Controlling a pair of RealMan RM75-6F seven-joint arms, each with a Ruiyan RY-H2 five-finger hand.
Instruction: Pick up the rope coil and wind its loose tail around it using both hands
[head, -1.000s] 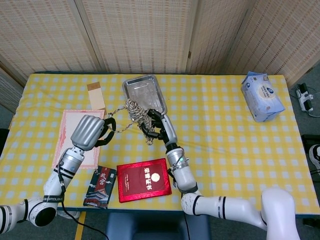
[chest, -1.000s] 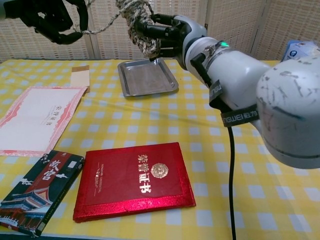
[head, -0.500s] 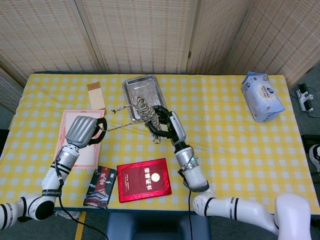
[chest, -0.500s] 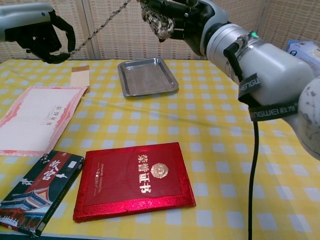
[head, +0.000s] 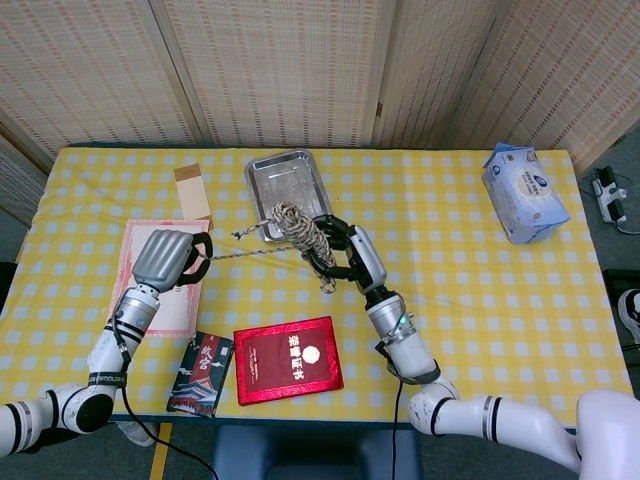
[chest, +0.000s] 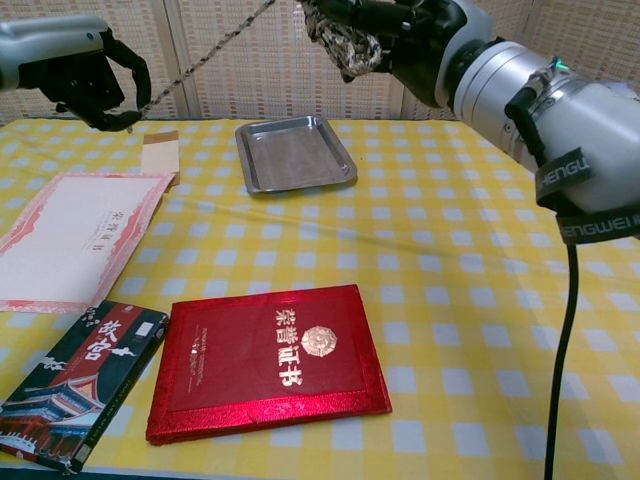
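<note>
The head view looks steeply down from high above, showing the whole tabletop (head: 460, 290) and the wall screens behind it. The chest view sits low and close, looking forward across the tabletop. Both views share the metal tray (head: 290, 180) (chest: 294, 152) and the red booklet (head: 287, 359) (chest: 270, 360).

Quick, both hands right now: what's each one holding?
Left hand: closed on the rope's loose tail, pulled taut.
Right hand: fingers closed around the rope coil, held up off the table.
</note>
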